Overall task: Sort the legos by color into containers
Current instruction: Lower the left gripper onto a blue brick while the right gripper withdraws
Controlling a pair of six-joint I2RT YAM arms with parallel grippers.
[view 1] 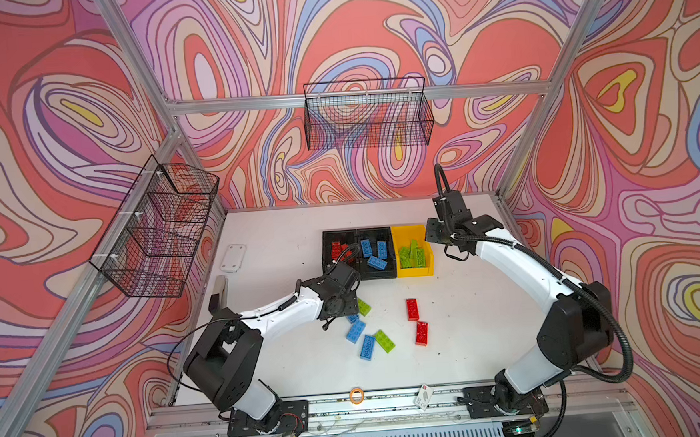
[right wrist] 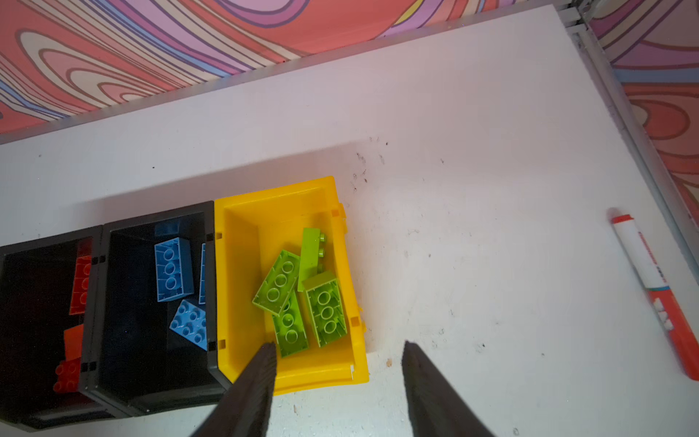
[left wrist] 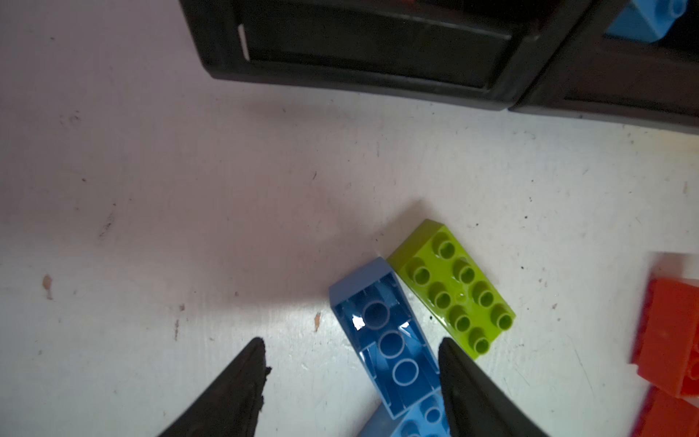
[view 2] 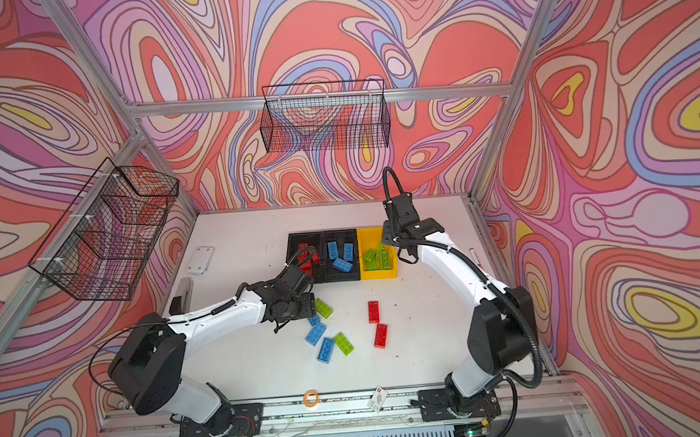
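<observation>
Lego bricks of hard bumpy plastic lie loose on the flat white table [view 1: 471, 324]: three blue, two lime green and two red bricks [view 1: 412, 309]. One upside-down blue brick [left wrist: 386, 340] touches a lime green brick [left wrist: 454, 287]. More bricks sit sorted in three small open bins in a row: red in a black plastic bin [view 1: 325, 250], blue in the next black bin [view 1: 379, 274], green in the yellow plastic bin [right wrist: 321, 374]. The left gripper [left wrist: 351, 340] is open, with the upside-down brick showing between its fingers (it grips nothing). The right gripper [right wrist: 339, 345] hangs open and empty over the yellow bin's edge. An orange and white marker pen [right wrist: 643, 276] lies by the table's side
</observation>
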